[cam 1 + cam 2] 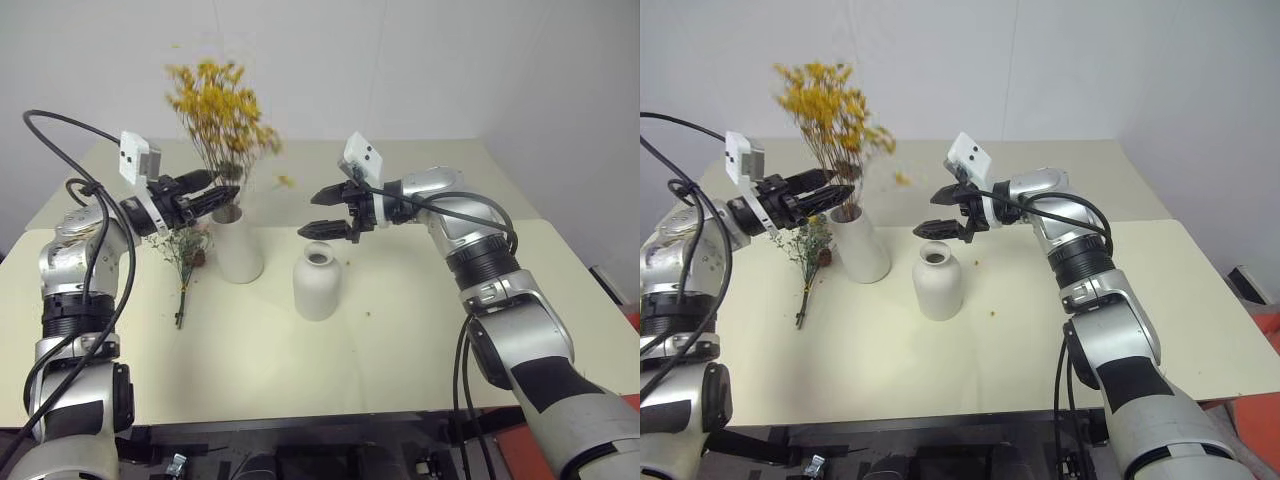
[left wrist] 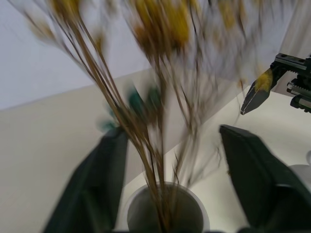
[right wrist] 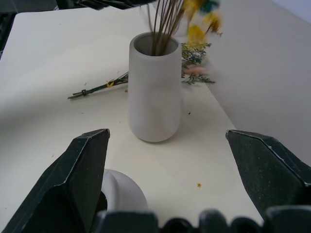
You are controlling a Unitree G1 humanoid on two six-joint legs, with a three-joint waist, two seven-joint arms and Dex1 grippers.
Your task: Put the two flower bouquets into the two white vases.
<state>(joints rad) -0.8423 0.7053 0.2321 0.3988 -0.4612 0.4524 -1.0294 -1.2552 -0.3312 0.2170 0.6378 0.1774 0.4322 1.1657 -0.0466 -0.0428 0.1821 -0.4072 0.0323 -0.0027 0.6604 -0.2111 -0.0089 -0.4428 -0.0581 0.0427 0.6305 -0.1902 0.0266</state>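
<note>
Nearest the viewer, the cream counter carries the shorter rounded vase, its narrow flared neck open and empty; in the right wrist view only a curved part of it shows, cut off behind that pincer's own fingers. At about ten o'clock from it stands the taller tapered vase, well apart from it, holding the yellow-orange bouquet, whose thin brown stems enter the wide mouth; the blossoms are blurred in every view, so their outline is hard to make out, and in the left wrist view the vase is cut off just below the rim. At nine o'clock from the taller vase, just beside it, the grey-green bouquet lies flat on the counter, stem pointing toward the near edge; its head is partly hidden behind the left arm, and its yellow ball flower cannot be picked out. The left pincer hangs level at the mouth of the taller vase, fingers apart on either side of the stems and clear of them. The right pincer hovers above the shorter vase at roughly twelve o'clock, fingers spread wide and gripping nothing. A few yellow specks lie scattered on the counter.
</note>
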